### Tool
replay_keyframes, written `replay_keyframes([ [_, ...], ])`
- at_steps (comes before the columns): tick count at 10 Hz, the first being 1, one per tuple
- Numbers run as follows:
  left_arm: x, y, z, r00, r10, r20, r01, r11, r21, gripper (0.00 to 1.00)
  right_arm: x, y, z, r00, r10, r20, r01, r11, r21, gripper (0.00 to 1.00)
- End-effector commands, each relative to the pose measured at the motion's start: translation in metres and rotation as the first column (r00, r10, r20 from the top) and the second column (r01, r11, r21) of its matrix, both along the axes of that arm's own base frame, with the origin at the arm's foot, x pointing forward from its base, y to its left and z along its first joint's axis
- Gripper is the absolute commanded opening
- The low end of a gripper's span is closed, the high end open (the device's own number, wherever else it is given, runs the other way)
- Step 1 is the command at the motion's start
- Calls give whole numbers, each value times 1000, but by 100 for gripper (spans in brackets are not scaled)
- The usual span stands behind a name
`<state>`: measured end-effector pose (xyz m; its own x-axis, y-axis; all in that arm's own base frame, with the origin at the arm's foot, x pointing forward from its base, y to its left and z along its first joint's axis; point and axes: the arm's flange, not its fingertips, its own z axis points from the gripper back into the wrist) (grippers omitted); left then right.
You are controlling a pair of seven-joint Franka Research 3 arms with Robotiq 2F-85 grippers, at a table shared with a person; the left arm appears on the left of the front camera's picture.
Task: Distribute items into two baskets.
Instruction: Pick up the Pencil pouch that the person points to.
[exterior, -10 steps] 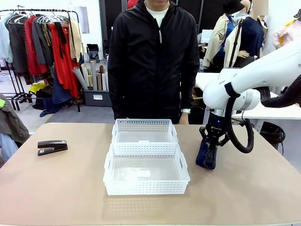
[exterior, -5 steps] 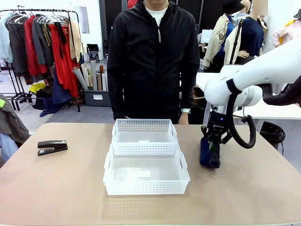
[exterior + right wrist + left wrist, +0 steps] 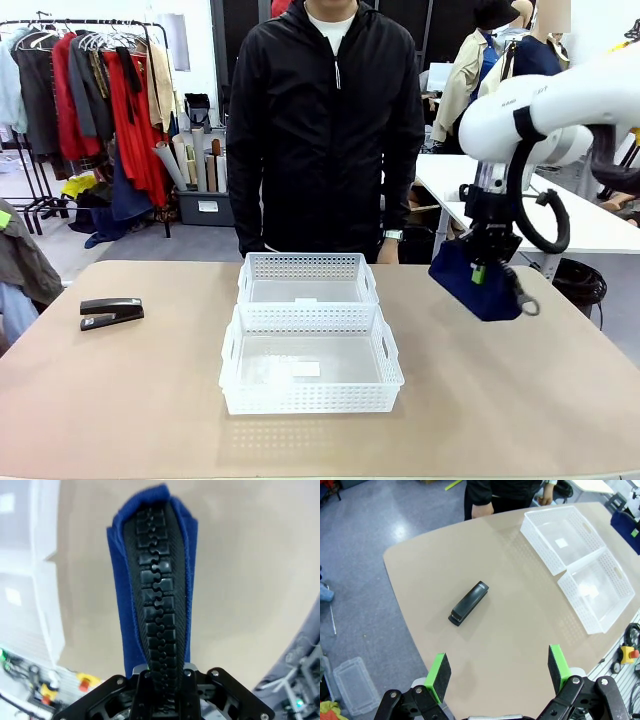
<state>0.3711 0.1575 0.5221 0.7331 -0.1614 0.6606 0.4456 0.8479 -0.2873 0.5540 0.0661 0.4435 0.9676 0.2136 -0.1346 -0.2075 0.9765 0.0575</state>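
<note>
My right gripper is shut on the navy blue pouch and holds it in the air above the table, to the right of the baskets; its ring pull hangs at the lower right. The right wrist view looks straight along the pouch, with its black zipper facing the camera. Two white mesh baskets stand end to end mid-table, the near basket and the far basket, both with nothing inside. The black stapler lies at the table's left. High over the stapler, my left gripper is open.
A person in a black jacket stands at the far edge behind the baskets, hands down by the table edge. The baskets show at the upper right of the left wrist view. Bare tabletop lies around the stapler and right of the baskets.
My right gripper has lifted the pouch off the table, up and a little to the right. The left arm, the stapler and the baskets have not moved.
</note>
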Motion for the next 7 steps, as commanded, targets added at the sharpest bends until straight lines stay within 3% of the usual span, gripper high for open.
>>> replay_keyframes([
  [1,0,1,0,1000,-13,14,13,1000,-11,100,-3,-8,34,984,171,43,-168,983,-70,0],
  [4,0,1,0,1000,-13,14,13,1000,-11,100,-20,-10,94,916,400,21,-398,915,-66,0],
  [7,0,1,0,1000,-13,14,13,1000,-11,100,-39,-10,131,831,556,22,-556,831,-12,0],
])
